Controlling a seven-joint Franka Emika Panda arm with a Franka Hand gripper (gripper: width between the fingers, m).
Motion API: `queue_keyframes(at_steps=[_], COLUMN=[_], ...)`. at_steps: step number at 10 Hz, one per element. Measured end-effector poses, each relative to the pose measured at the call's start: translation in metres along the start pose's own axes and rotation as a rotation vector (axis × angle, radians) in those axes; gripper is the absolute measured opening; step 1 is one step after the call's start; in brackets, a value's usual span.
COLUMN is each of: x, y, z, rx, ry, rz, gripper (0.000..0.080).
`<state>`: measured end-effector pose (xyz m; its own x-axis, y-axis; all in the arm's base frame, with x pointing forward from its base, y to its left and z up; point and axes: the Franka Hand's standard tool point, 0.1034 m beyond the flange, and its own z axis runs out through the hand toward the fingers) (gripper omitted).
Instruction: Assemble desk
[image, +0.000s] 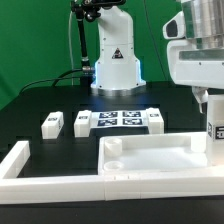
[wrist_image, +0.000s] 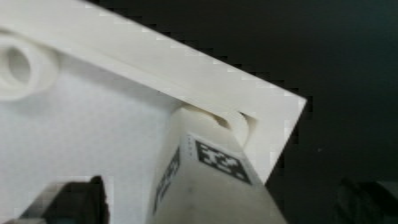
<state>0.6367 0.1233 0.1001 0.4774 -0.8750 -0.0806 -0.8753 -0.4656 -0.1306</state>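
Exterior view: a black counter (image: 40, 100) carries all parts, with the white base of the robot arm (image: 113, 62) at its far side. The largest part is the white plastic rectangular desk top (image: 150, 158) with a raised rim, lying flat near the front towards the exterior view's right. Long white L-shaped fence bars (image: 45, 183) run along the front edge and touch the desk top's near side. The flat white marker board (image: 118, 120) lies behind the desk top. Two short square white tagged legs (image: 52, 123) (image: 82, 122) lie flat to the exterior view's left of that board, and a third leg (image: 153, 120) lies flat just beside its other end. A fourth tagged leg (image: 214, 128) (wrist_image: 214, 165) stands upright at the desk top's corner on the exterior view's right, directly below the hand (image: 213, 112). In the wrist view this leg meets the round corner socket (wrist_image: 226, 118); the seating depth cannot be told. The dark fingers (wrist_image: 71, 200) stand clear of the leg on both sides, so the hand is released.
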Motion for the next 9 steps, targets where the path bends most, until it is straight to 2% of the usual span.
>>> queue_keyframes(at_steps=[3,5,7,9], x=[0.002,0.008,0.013,0.012], y=[0.001,0.003,0.002,0.001], z=[0.0,-0.002,-0.004,-0.003], rx=[0.0,-0.032,-0.03,-0.022], ry=[0.0,0.018,0.034,0.039], rz=[-0.209,-0.543,-0.787,-0.77], gripper=[0.0649,0.0649,0.0649,0.0637])
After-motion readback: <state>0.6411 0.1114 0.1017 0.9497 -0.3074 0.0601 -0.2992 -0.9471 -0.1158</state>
